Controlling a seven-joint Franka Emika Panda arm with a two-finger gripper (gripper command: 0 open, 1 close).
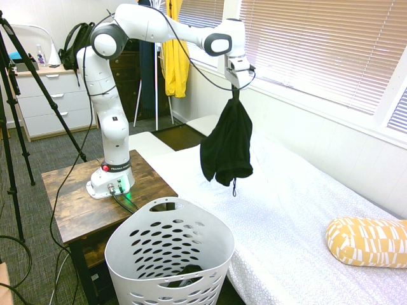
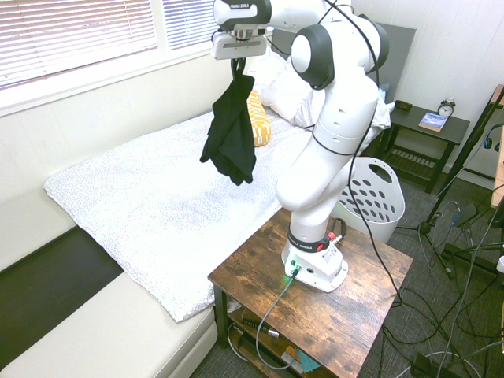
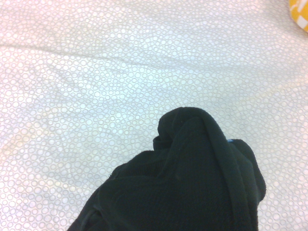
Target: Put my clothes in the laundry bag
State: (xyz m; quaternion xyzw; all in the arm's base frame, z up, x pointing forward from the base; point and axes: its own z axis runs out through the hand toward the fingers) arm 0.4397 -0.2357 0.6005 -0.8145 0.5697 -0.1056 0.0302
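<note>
The gripper [image 1: 236,84] was clamped on the upper end of the black garment [image 1: 227,143], which hung freely above the bed [image 1: 273,190]. The white laundry basket [image 1: 170,251] stood beside the wooden table [image 1: 76,210], apart from the garment. A yellow patterned bolster [image 1: 369,242] lay on the bed

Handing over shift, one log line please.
gripper: shut on black drawstring garment | garment: hanging over bed | white laundry basket: garment not yet in
</note>
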